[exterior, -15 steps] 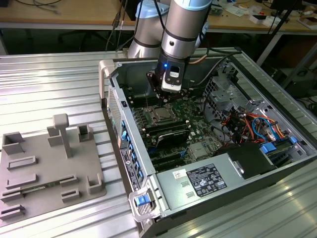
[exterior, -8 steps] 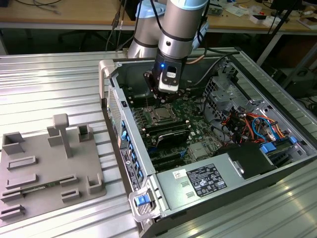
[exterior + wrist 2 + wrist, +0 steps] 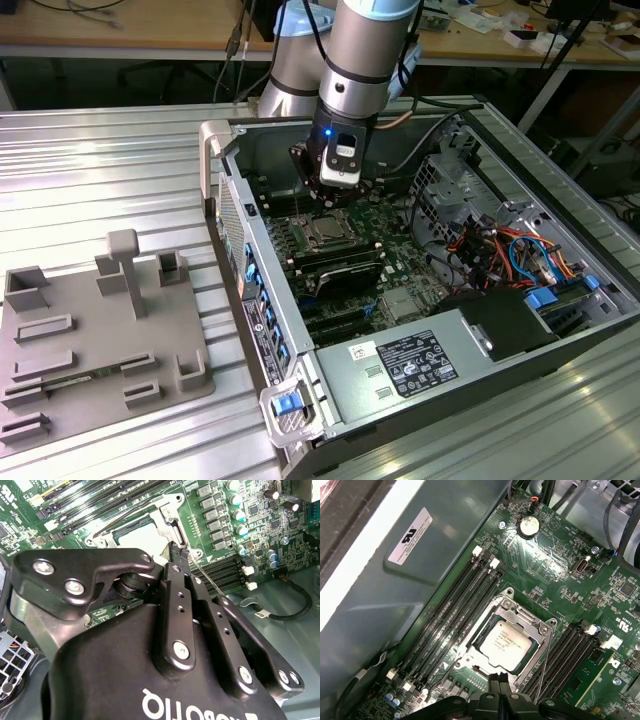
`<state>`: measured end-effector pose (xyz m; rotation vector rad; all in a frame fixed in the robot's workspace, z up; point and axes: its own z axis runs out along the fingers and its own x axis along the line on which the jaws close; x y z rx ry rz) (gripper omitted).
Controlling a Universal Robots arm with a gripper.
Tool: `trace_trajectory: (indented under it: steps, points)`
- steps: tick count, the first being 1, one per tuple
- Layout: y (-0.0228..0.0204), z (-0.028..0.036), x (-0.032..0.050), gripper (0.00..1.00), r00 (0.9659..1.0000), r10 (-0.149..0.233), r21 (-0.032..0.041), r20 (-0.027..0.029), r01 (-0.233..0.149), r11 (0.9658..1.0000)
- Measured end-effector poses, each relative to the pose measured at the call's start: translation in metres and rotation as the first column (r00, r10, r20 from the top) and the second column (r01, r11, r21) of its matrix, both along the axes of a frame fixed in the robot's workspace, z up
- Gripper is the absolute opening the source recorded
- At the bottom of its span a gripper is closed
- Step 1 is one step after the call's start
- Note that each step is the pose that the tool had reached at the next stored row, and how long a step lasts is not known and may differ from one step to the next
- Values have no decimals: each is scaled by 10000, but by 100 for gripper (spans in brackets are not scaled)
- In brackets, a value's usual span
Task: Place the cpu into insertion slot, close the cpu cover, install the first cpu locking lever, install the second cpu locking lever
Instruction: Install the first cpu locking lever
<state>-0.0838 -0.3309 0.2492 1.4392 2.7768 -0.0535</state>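
Note:
The cpu (image 3: pixel 506 644) lies flat in the insertion slot (image 3: pixel 466 656) on the green motherboard, its silver top showing; it is also seen in the exterior view (image 3: pixel 325 232). The cpu cover (image 3: pixel 519 616), a silver frame, lies down around the chip. A thin wire locking lever (image 3: pixel 545 664) runs along one side of the socket and looks unlatched; in the second wrist view the lever (image 3: pixel 206 580) passes right beside the fingertips. My gripper (image 3: pixel 500 682) hovers at the socket's edge, shut with nothing between its fingers, and shows too in the exterior view (image 3: pixel 335 192) and second wrist view (image 3: pixel 179 555).
Long black memory slots (image 3: pixel 452 610) flank the socket on both sides. The case wall (image 3: pixel 245 250) stands on the exterior view's left, a drive cage with cables (image 3: pixel 500 240) on its right, and a grey power supply box (image 3: pixel 420 365) lies at the front. A grey fixture plate (image 3: pixel 100 340) lies outside the case.

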Motion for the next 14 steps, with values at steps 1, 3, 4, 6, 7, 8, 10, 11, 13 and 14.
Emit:
trace_trajectory:
  steps: [1, 3, 4, 6, 7, 8, 10, 11, 13, 14]
  points:
    - [0, 0, 0, 11, 10000, 0, 0, 0, 0, 10000]
    - [0, 0, 0, 11, 10000, 1, 0, 0, -1, 10000]
    - [0, 0, 0, 11, 10000, 1, 0, 0, -1, 10000]
    - [0, 0, 0, 11, 10000, 2, 0, 0, -2, 10000]
    - [0, 0, 0, 11, 10000, 17, 0, 0, -17, 10000]
    - [0, 0, 0, 11, 9999, 116, 0, 0, -116, 9999]
    - [0, 0, 0, 11, 9995, 308, 0, 0, -308, 9995]
    - [0, 0, 0, 11, 9982, 602, 0, 1, -602, 9982]
    - [0, 0, 0, 11, 9947, 1027, 0, 0, -1027, 9947]
    - [0, 0, 0, 11, 9909, 1346, 0, 0, -1346, 9909]
